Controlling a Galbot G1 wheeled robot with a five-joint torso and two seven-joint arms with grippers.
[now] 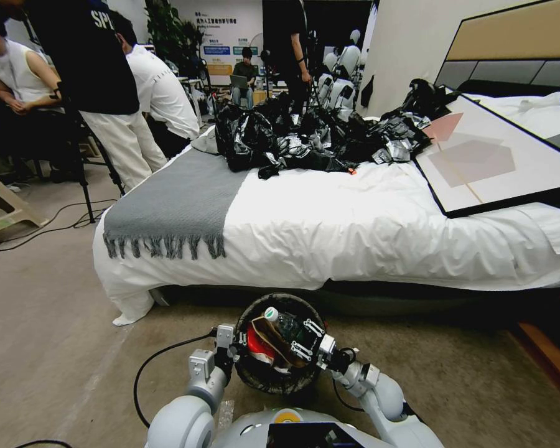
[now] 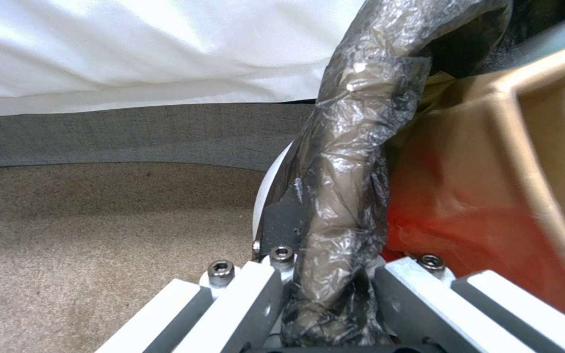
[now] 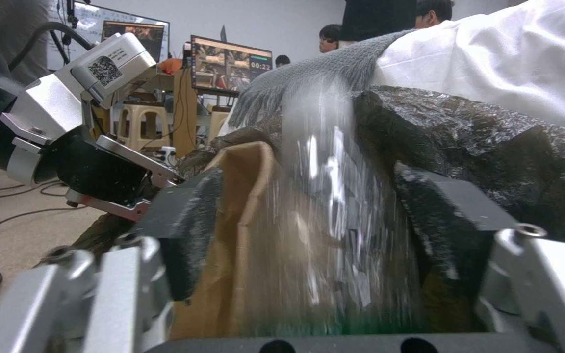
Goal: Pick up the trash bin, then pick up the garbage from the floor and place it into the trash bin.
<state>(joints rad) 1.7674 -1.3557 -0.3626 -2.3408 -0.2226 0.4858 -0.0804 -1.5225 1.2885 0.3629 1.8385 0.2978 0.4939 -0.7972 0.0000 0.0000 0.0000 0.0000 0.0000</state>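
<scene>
Left wrist view, left gripper [image 2: 325, 289] pinching trash bin [image 2: 348, 162] rim

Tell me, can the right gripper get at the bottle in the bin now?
Probably yes: the right gripper is over the trash bin, its pads either side of the bottle, nothing between.
</scene>
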